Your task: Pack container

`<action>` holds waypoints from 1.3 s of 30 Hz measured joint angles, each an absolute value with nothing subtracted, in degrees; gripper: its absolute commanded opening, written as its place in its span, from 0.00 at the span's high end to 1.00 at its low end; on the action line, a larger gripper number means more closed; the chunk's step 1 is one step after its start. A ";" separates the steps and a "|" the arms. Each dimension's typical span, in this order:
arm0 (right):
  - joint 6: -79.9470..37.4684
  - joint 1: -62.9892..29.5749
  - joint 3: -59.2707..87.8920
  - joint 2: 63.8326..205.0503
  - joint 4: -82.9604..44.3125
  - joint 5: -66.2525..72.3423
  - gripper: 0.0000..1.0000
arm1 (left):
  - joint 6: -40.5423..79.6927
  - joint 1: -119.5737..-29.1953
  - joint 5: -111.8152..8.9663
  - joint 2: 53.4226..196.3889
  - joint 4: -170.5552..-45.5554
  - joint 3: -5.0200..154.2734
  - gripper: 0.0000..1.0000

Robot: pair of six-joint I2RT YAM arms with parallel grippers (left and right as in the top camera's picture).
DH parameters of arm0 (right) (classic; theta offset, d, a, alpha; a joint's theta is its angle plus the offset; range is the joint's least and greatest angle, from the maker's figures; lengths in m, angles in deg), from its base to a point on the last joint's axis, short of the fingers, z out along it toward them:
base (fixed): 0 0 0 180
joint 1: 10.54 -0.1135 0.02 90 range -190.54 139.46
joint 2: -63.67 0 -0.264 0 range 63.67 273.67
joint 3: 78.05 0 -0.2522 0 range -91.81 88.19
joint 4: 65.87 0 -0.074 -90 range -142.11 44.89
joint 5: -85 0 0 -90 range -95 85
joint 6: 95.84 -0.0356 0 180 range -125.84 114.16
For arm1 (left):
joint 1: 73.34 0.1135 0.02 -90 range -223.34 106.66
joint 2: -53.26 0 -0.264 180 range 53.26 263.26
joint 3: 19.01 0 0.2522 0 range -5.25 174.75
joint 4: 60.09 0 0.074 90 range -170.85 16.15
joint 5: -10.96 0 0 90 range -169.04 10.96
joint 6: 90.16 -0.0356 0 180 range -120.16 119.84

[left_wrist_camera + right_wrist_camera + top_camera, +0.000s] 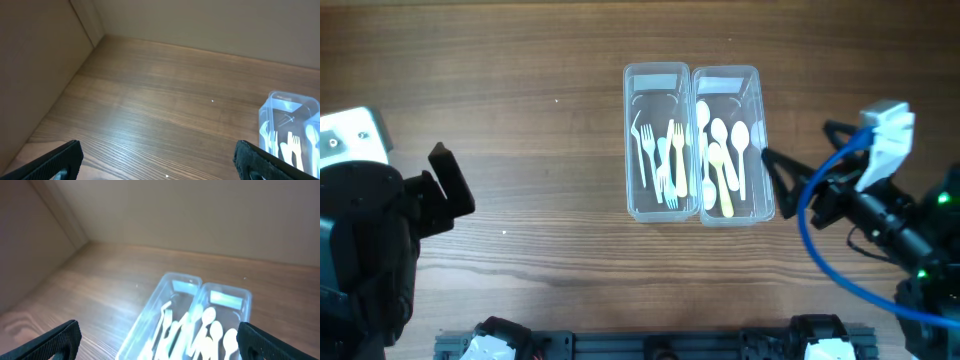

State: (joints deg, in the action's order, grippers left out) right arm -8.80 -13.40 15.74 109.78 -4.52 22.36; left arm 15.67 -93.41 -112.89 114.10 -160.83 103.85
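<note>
Two clear plastic containers stand side by side at the table's middle. The left container [655,80] holds several white and pale forks [665,155]. The right container [725,78] holds several white and yellow spoons [720,150]. My left gripper [448,190] is open and empty at the far left, well away from the containers. My right gripper [782,180] is open and empty just right of the spoon container. In the right wrist view both containers [200,315] lie between my open fingers [160,345]. The left wrist view shows my open fingers [160,162] over bare wood, with the fork container [287,125] at right.
A blue cable [820,230] loops off the right arm. A dark rail [650,345] runs along the table's front edge. A wall edge and corner post [87,25] stand at the table's far side.
</note>
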 measured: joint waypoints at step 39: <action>-6.33 -21.77 6.06 109.36 7.51 -2.71 0.00 | 10.36 -93.41 -99.88 113.66 -155.54 103.85 0.00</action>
State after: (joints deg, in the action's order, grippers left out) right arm -6.33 -21.77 6.06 109.36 7.51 -2.71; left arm 10.36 -93.41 -99.88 113.66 -155.54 103.85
